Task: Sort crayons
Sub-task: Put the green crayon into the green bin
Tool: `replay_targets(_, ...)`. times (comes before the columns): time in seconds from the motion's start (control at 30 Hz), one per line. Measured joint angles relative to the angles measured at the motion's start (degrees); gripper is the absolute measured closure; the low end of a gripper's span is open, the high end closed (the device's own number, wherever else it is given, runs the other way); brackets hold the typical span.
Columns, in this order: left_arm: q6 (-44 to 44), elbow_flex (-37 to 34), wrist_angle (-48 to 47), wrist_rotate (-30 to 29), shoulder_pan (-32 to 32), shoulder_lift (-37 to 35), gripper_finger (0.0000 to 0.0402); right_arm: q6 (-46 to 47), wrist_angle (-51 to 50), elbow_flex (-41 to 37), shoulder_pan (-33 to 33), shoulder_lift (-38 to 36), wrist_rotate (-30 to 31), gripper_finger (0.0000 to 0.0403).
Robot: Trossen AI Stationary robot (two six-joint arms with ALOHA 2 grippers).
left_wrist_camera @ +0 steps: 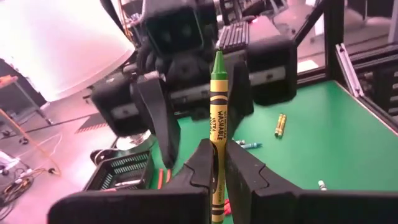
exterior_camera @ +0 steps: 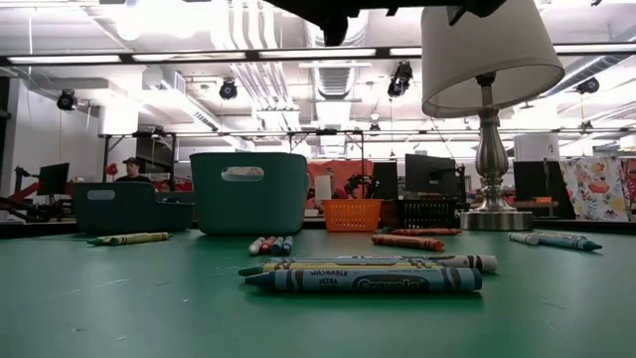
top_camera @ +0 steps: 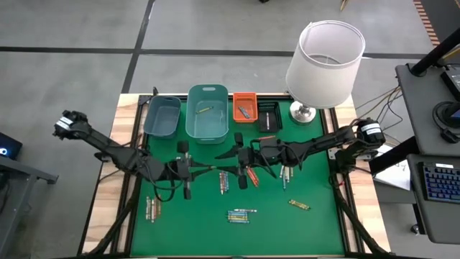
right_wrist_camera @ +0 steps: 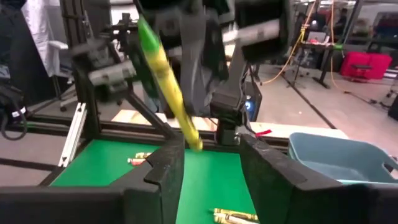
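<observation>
I see one yellow-green crayon [left_wrist_camera: 217, 134] standing upright above the middle of the table, its pointed tip up, pinched low on its wrapper. Most of the rest lie flat on the green mat: a blue and yellow bunch [exterior_camera: 363, 274] nearest, a red-and-blue cluster [top_camera: 223, 181] mid-table, and yellow ones [top_camera: 300, 205] right.
</observation>
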Motion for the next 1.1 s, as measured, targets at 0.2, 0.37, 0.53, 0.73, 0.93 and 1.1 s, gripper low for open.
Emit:
replay_targets(0.2,0.0,-10.4,17.9,-0.9,2.9,-2.0,0.0402,-3.7,0.1,2.1,-0.1,0.0,0.2,0.0221)
replay_targets(0.37,-0.8,-14.1,24.2,-9.5,9.6,-3.2,0.0402,-5.2,-0.3,3.8,-1.1,-0.4,0.5,0.0214)
replay_targets(0.53,-5.9,-14.6,19.3,-3.6,22.5,-3.8,0.0402,-5.8,-4.9,5.7,-2.4,-1.1,2.4,0.0213)
replay_targets(0.73,-15.0,-10.6,3.6,12.1,40.6,-1.1,0.0402,-5.9,-15.7,8.4,-3.6,-1.5,6.4,0.0213)
replay_targets(0.93,-13.8,-2.3,-12.1,18.1,49.4,2.3,0.0401,-5.8,-22.3,10.0,-4.4,-1.7,7.6,0.0213)
replay_targets(1.1,-3.0,7.5,-26.1,22.7,53.9,8.2,0.0401,-6.1,-24.7,10.2,-4.8,-1.7,9.5,0.0213)
